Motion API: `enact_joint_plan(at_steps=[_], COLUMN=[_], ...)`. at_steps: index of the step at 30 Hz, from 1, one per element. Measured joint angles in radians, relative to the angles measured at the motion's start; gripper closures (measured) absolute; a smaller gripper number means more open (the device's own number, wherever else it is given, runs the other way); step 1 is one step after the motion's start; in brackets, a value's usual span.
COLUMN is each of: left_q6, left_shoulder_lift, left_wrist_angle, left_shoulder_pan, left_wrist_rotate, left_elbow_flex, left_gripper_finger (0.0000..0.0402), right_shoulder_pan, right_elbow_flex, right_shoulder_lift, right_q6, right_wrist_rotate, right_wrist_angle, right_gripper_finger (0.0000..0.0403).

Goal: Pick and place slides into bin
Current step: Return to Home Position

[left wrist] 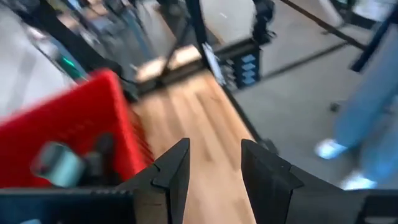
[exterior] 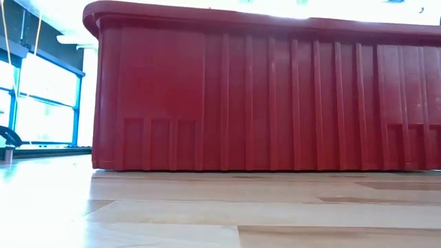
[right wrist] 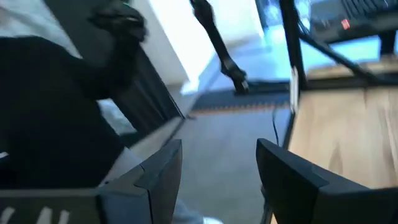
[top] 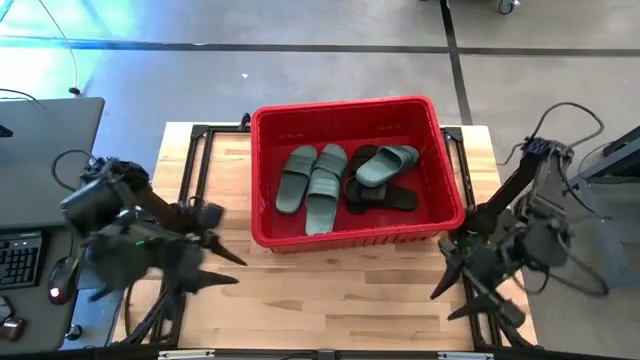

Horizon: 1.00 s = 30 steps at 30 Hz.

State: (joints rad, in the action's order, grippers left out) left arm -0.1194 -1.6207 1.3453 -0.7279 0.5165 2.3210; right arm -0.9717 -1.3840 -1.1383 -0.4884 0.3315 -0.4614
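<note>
As we read it, slides (top: 326, 190): lying together inside bin (top: 345, 108).
Left pincer (left wrist: 214, 143): apart, empty, beside bin.
Right pincer (right wrist: 219, 143): apart, empty, other side.
Handling: light, soft foam; we'd grip the strap (top: 386, 168).

bright light from the window (exterior: 45, 103); glare on the table (exterior: 138, 220).

The floor (top: 330, 70) is grey with dark lines. The tabletop (top: 340, 290) is light wood. Bright windows (exterior: 41, 110) shine at one side. A grey desk (top: 50, 140) holds a keyboard (top: 20, 258).

1 red bin (top: 350, 236) stands on the light wooden table (top: 340, 300).
</note>
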Motion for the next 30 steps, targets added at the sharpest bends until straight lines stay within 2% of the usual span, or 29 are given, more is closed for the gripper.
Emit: enact_joint_plan(at_steps=[2,4,6,9,11,18,21,26,30], left_q6=[0.004,-0.026,-0.087,-0.223,-0.269,-0.338,-0.327,-0.235,-0.041], left_shoulder_lift=[0.023,0.041,0.064,0.119,0.152,0.269,0.326,0.419,0.474], left_wrist_angle=[-0.010,-0.013,-0.011,-0.029,-0.083,-0.311,-0.404,-0.608,-0.864], left_shoulder_pan=[-0.078,-0.154,-0.225,-0.327,-0.385,-0.512,-0.530,-0.528,-0.528], left_wrist_rotate=[0.114,0.208,0.294,0.434,0.513,0.679,0.696,0.638,0.568], left_elbow_flex=[-0.025,-0.067,-0.127,-0.242,-0.332,-0.668,-0.791,-0.972,-1.112], left_gripper_finger=[0.0275,0.0275,0.0275,0.0275,0.0275,0.0275,0.0275,0.0275,0.0275], right_shoulder_pan=[-0.004,-0.004,-0.004,-0.004,-0.004,-0.004,-0.004,-0.004,-0.003], right_elbow_flex=[0.110,0.246,0.382,0.562,0.669,0.984,1.066,1.169,1.217], right_shoulder_lift=[0.074,0.152,0.230,0.337,0.401,0.599,0.678,0.783,0.833], right_q6=[0.057,0.120,0.173,0.240,0.250,0.283,0.285,0.286,0.287], right_wrist_rotate=[-0.026,-0.099,-0.175,-0.232,-0.229,-0.192,-0.179,-0.147,-0.116], right_wrist_angle=[0.124,0.288,0.460,0.687,0.778,1.021,1.053,1.061,1.093], right_gripper_finger=[0.0208,0.0208,0.0208,0.0208,0.0208,0.0208,0.0208,0.0208,0.0208])
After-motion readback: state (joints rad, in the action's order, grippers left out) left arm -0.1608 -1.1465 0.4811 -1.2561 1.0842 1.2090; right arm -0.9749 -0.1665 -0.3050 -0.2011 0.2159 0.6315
